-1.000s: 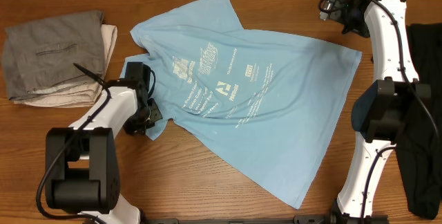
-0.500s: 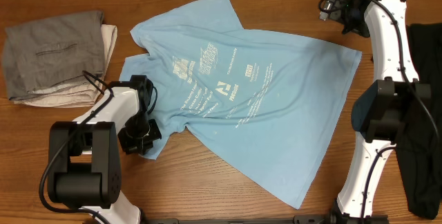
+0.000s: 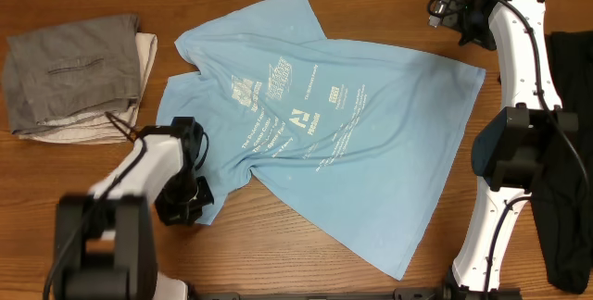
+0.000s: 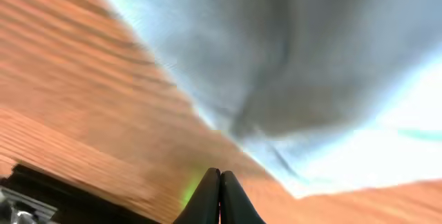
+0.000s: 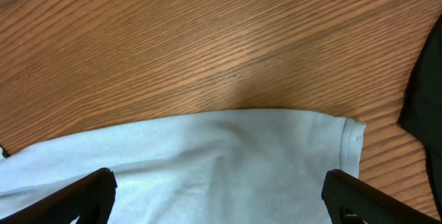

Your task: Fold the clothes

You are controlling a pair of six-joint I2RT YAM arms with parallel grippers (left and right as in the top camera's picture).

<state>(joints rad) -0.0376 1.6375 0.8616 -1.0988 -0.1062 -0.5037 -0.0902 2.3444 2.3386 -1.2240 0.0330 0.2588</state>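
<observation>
The left hand (image 3: 188,203), pressed together, is right at the blue T-shirt's (image 3: 361,152) sleeve edge, and the spread right hand (image 3: 447,8) hangs over its far corner.

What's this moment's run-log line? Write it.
T-shirt: spread out, print up, unfolded | left jaws: shut at its lower-left edge, grip unclear | right jaws: open near hem corner

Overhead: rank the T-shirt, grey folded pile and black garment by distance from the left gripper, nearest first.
From the left gripper:
1. T-shirt, centre of the table, its edge right at the gripper.
2. grey folded pile, upper left.
3. black garment, far right edge.
</observation>
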